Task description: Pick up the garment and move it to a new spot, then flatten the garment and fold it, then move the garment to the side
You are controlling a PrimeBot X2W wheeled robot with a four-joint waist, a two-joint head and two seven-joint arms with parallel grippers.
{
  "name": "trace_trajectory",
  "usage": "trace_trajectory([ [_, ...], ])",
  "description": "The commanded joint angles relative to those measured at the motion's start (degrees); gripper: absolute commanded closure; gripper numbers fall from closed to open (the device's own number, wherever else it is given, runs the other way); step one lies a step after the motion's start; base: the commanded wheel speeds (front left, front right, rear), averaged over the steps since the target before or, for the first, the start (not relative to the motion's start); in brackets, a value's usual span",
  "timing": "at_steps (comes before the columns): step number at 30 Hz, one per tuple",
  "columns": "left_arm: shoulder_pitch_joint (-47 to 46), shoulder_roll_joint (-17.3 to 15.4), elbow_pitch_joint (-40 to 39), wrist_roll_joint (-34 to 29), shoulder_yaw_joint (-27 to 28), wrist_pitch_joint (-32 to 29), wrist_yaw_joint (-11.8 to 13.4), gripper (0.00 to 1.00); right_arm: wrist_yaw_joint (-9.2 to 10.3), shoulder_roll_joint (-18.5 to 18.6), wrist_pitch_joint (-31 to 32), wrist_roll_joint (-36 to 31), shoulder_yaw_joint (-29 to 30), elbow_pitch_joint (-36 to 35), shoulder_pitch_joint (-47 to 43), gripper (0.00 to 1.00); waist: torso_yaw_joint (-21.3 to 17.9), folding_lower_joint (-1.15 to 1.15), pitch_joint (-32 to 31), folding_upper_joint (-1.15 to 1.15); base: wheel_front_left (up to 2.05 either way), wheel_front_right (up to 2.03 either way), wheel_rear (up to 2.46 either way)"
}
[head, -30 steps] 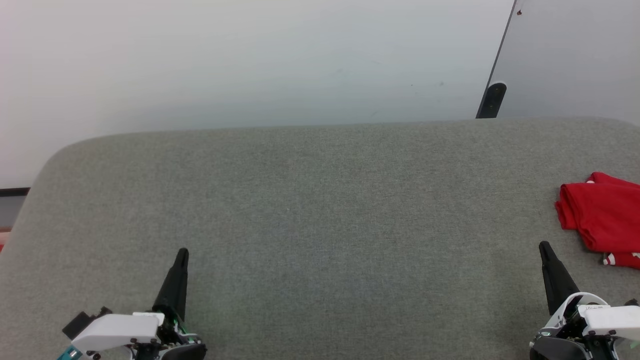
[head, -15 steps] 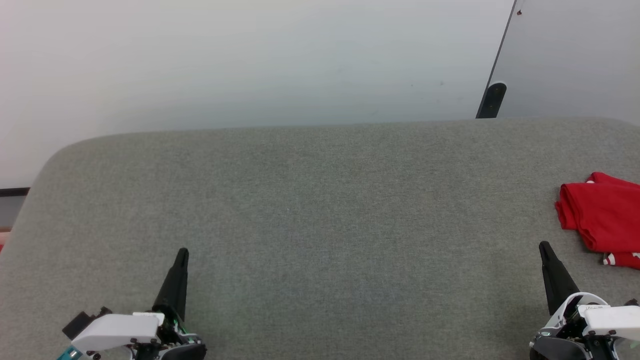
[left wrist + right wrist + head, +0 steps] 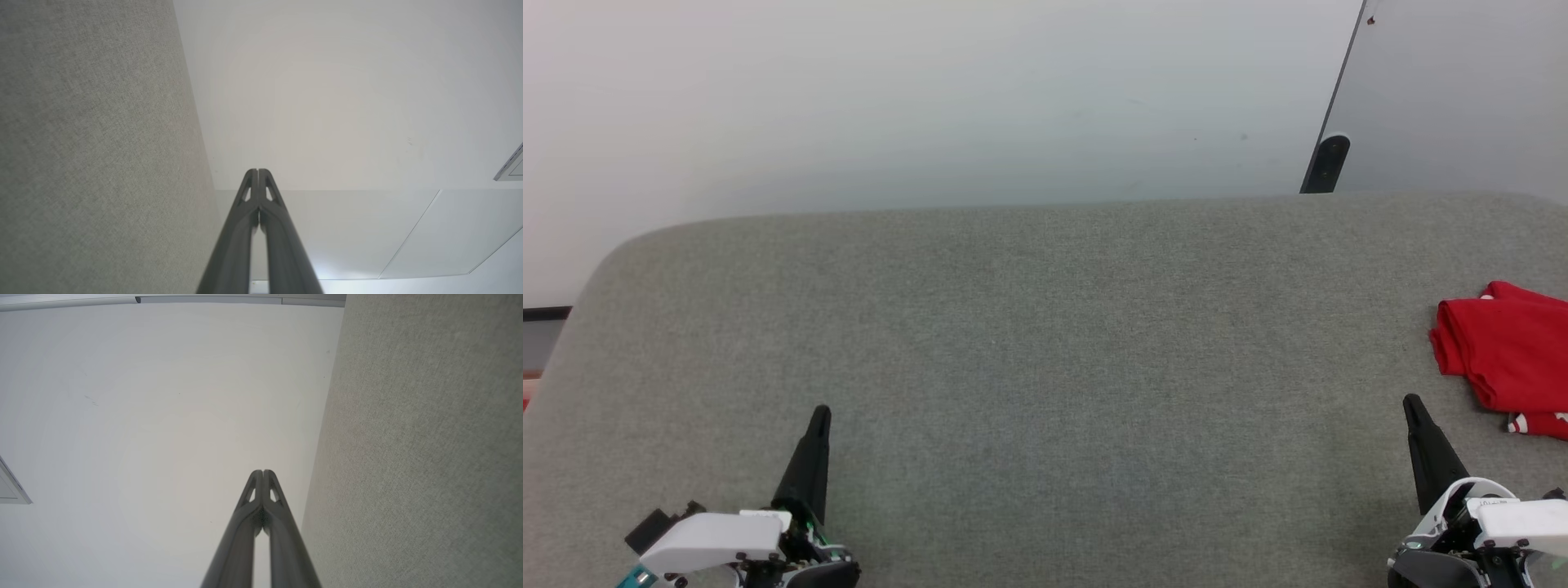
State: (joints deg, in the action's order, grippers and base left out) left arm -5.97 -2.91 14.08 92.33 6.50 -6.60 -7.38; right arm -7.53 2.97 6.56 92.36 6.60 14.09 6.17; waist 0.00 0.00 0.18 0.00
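1. Shirt [image 3: 1507, 351]: red, in a compact, roughly folded bundle at the far right of the grey table [image 3: 1045, 327], cut off by the frame edge. A strip of white-and-red trim showed at its near side.
2. Right gripper [image 3: 1411, 404]: fingers pressed together, holding nothing. It sat near the shirt, to its left and closer to the robot, not touching it.
3. Left gripper [image 3: 821, 412]: likewise pressed together and empty, well apart from the shirt.
4. Judgement: the shirt lay at the side and looked folded, so the last step read as done. If not, the right gripper would need to spread and reach right.
5. Room: the table's middle offered open grey cloth between the 2 grippers. Its far edge and rounded far-left corner ran beside the pale wall [image 3: 931, 98].
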Motion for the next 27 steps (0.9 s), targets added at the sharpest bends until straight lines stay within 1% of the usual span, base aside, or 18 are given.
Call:
trace_trajectory([
  [1,-0.6,0.1,0.1,0.1,0.2,-0.1,-0.2,1.0,0.08,-0.2,0.1,0.0,0.0,0.0,0.2,1.0,0.0,0.0,0.0,0.0,0.0,0.0,0.0],
  [27,-0.6,0.1,0.1,0.1,0.2,-0.2,-0.2,1.0,0.08,-0.2,0.1,0.0,0.0,0.0,0.2,1.0,0.0,0.0,0.0,0.0,0.0,0.0,0.0],
])
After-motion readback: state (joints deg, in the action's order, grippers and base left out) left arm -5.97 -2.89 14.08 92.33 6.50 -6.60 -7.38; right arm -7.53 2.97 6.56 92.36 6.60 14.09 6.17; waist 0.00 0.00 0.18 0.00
